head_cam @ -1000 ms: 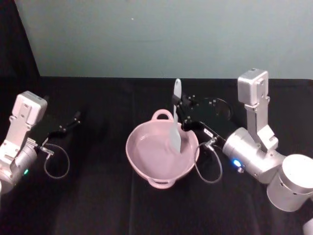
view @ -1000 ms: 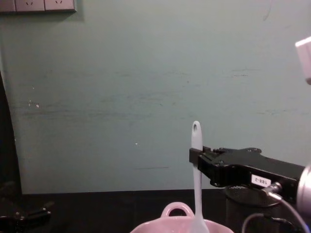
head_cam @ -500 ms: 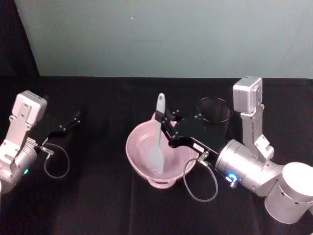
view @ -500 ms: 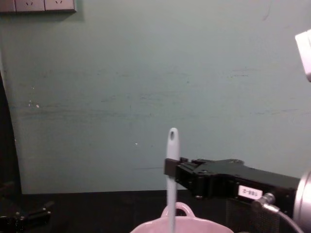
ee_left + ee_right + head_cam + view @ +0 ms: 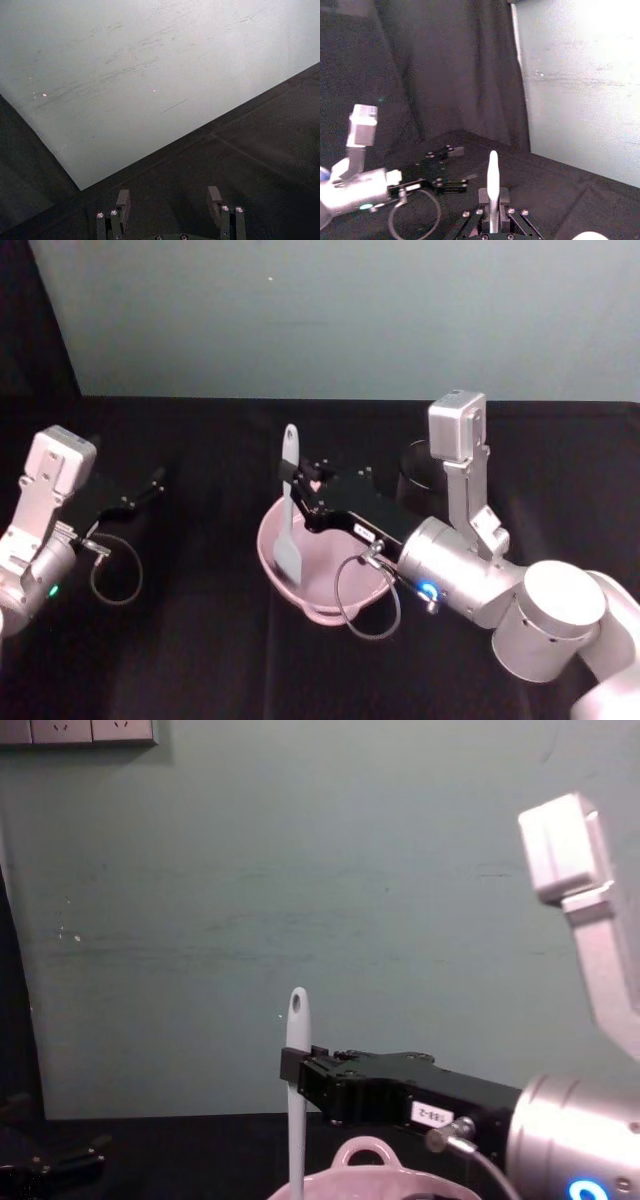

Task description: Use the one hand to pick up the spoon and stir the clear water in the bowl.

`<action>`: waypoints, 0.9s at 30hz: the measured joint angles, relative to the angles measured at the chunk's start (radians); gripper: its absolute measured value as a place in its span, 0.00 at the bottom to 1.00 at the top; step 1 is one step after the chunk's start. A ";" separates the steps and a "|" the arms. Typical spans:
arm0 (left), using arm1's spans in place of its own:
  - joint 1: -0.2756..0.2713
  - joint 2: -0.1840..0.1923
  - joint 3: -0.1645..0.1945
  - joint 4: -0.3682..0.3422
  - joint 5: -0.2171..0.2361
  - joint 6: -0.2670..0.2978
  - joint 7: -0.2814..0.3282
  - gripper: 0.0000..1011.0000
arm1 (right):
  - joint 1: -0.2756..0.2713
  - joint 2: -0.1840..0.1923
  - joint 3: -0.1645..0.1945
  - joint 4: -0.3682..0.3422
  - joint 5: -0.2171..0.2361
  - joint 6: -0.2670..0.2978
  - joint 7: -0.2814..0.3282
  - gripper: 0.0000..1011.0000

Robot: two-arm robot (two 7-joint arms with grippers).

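Note:
The pale pink bowl point(image 5: 322, 616) sits at the table's middle, its loop handle point(image 5: 362, 1152) at the far rim. The white spoon point(image 5: 289, 502) stands nearly upright, its flat blade down inside the bowl by the left wall and its holed end up. My right gripper point(image 5: 293, 478) is shut on the spoon's handle, reaching in from the right over the bowl. From the side, the spoon point(image 5: 296, 1080) rises out of the bowl point(image 5: 400, 1184) with the right gripper point(image 5: 298, 1070) clamped on its upper handle. My left gripper point(image 5: 152, 482) rests open at the left of the table.
A black wire-mesh cup point(image 5: 413, 462) stands behind the bowl to the right, partly hidden by my right arm. A cable loop point(image 5: 368, 600) hangs off the right wrist over the bowl's front rim. A pale wall runs along the table's back edge.
My right gripper has carried the spoon leftward through the bowl, from its right side to its left wall. The right arm now covers much of the bowl. The left arm has not moved.

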 joint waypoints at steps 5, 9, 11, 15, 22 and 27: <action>0.000 0.000 0.000 0.000 0.000 0.000 0.000 1.00 | 0.027 -0.032 -0.004 0.057 -0.032 -0.028 -0.033 0.11; 0.000 0.000 0.000 0.000 0.000 0.000 0.000 1.00 | 0.034 -0.055 0.004 0.085 -0.057 -0.040 -0.070 0.11; 0.000 0.000 0.000 0.000 0.000 0.000 0.000 1.00 | 0.034 -0.067 0.014 0.093 -0.074 -0.050 -0.095 0.11; 0.000 0.000 0.000 0.000 0.000 0.000 0.000 1.00 | 0.026 -0.077 0.031 0.095 -0.109 -0.070 -0.134 0.11; 0.000 0.000 0.000 0.000 0.000 0.000 0.000 1.00 | -0.001 -0.060 0.066 0.066 -0.161 -0.089 -0.165 0.11; 0.000 0.000 0.000 0.000 0.000 0.000 0.000 1.00 | -0.025 -0.035 0.092 0.035 -0.176 -0.069 -0.165 0.11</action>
